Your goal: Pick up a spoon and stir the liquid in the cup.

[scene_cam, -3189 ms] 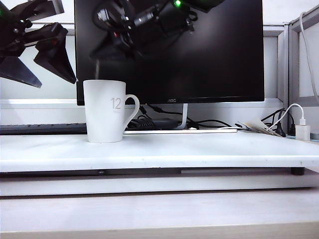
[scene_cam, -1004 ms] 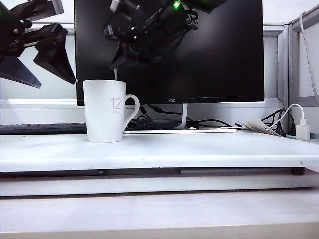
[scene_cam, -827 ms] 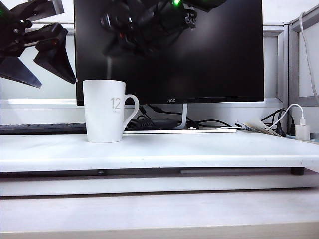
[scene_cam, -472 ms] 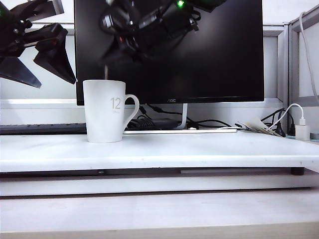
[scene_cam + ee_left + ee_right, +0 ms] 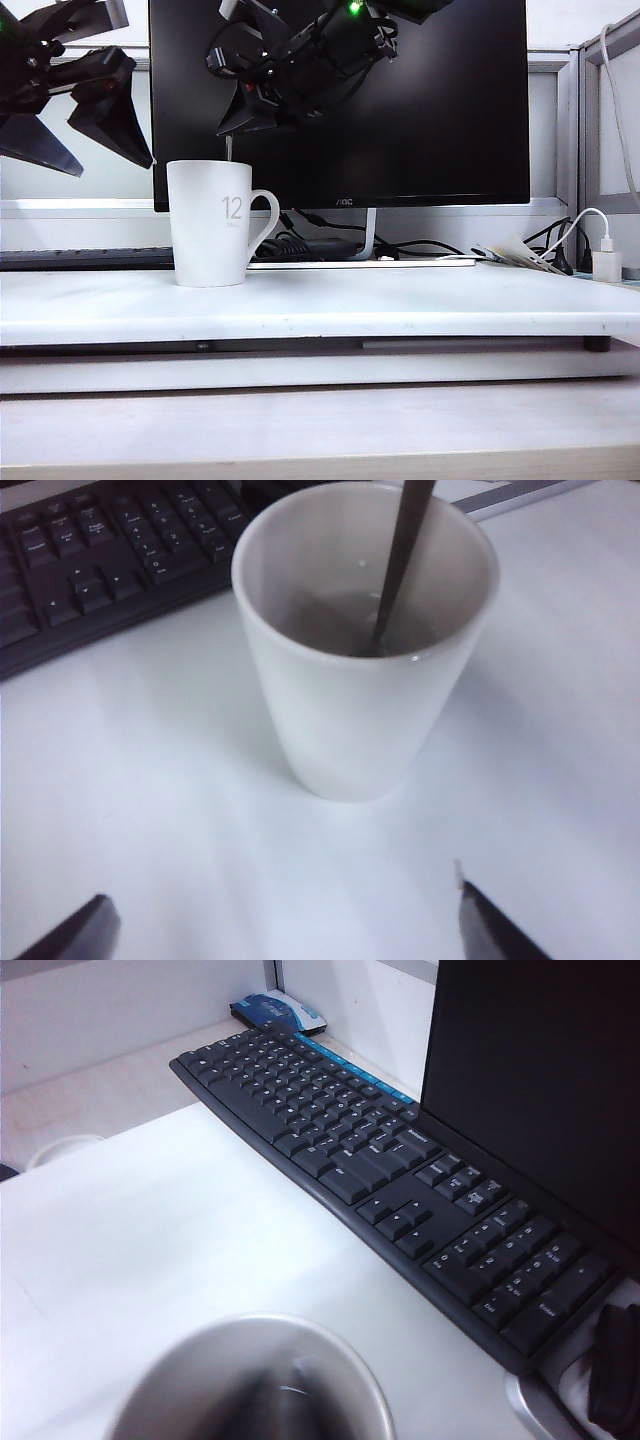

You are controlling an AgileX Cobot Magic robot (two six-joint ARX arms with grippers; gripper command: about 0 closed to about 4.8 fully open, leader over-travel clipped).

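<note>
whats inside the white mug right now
The tall white ceramic mug holds the thin grey metal spoon handle, reaching down into greyish liquid. The spoon's bowl is hidden below. The right gripper is shut on the handle above; the left gripper waits open.

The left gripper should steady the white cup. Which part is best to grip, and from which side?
Probably the cup's plain wall at mid-height, with the open left gripper coming from the exterior view's left. The loop handle sticks out to the right. The spoon, held by the shut right gripper, stands in the mouth, so avoid the rim.
</note>
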